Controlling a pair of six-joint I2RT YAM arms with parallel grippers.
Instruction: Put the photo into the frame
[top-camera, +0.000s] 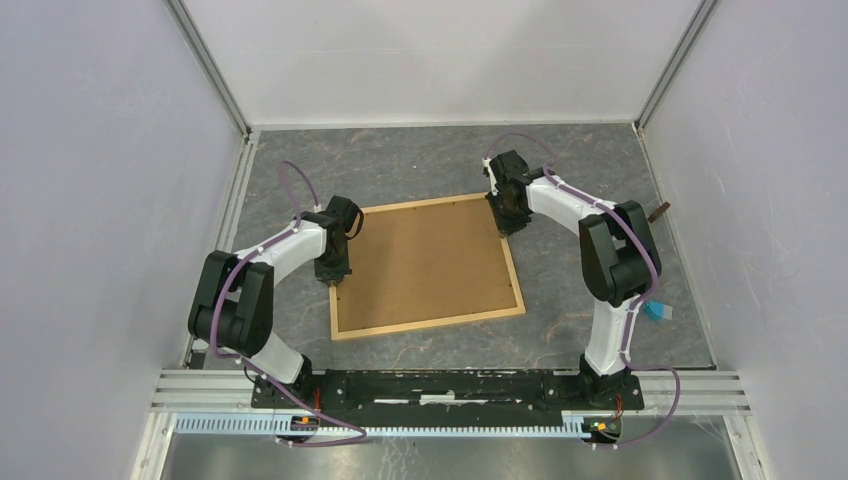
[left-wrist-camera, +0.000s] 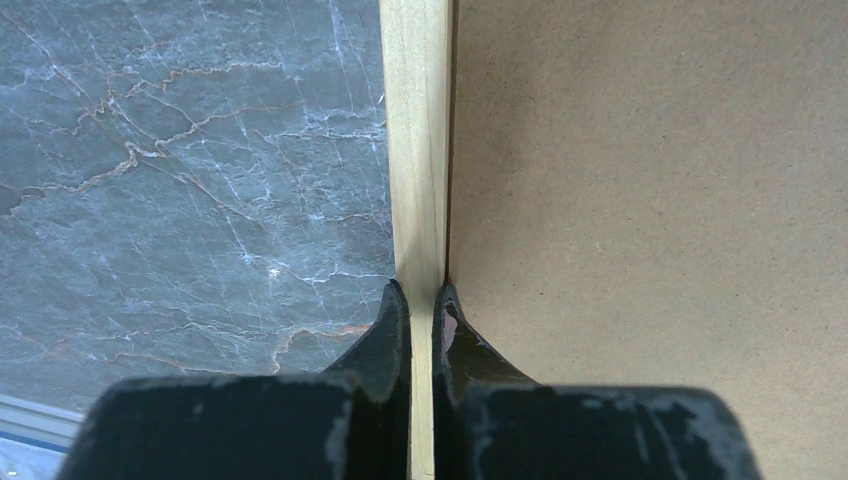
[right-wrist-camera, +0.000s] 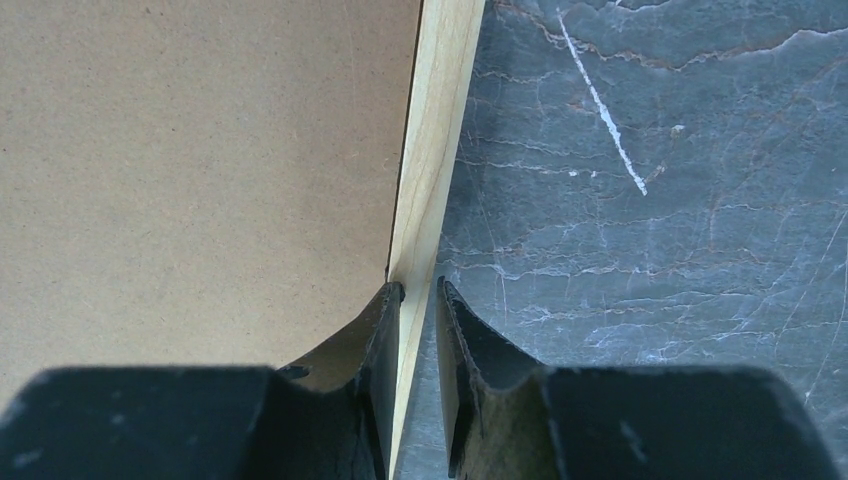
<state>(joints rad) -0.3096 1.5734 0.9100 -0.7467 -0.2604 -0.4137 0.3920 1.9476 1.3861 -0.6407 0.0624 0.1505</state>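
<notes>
Top external view: you have the frame (top-camera: 430, 322) lying flat at the middle of the grey marbled table (top-camera: 420, 165), turned slightly off square to the table edges. A plain brown backing board (top-camera: 425, 262) fills its opening from rail to rail. Whether the photo lies under that board, you cannot tell.

Your left gripper (top-camera: 337, 280) sits on the frame's 9 o'clock rail, toward the near end. Your right gripper (top-camera: 508, 226) sits at the frame's 1 o'clock corner, on the right-hand rail.

Left wrist view: the left gripper (left-wrist-camera: 420, 295) is clamped on the light wood rail (left-wrist-camera: 415, 150), with one finger on the table (left-wrist-camera: 180, 200) side and the other on the board (left-wrist-camera: 650, 200) side. Wood fills the space between them.

Right wrist view: the right gripper (right-wrist-camera: 420, 290) straddles the rail (right-wrist-camera: 440, 120) without pinching it. The inner finger, on the board (right-wrist-camera: 200, 150) side, is against the wood. Between the rail and the outer finger a sliver of table (right-wrist-camera: 650, 200) shows.
</notes>
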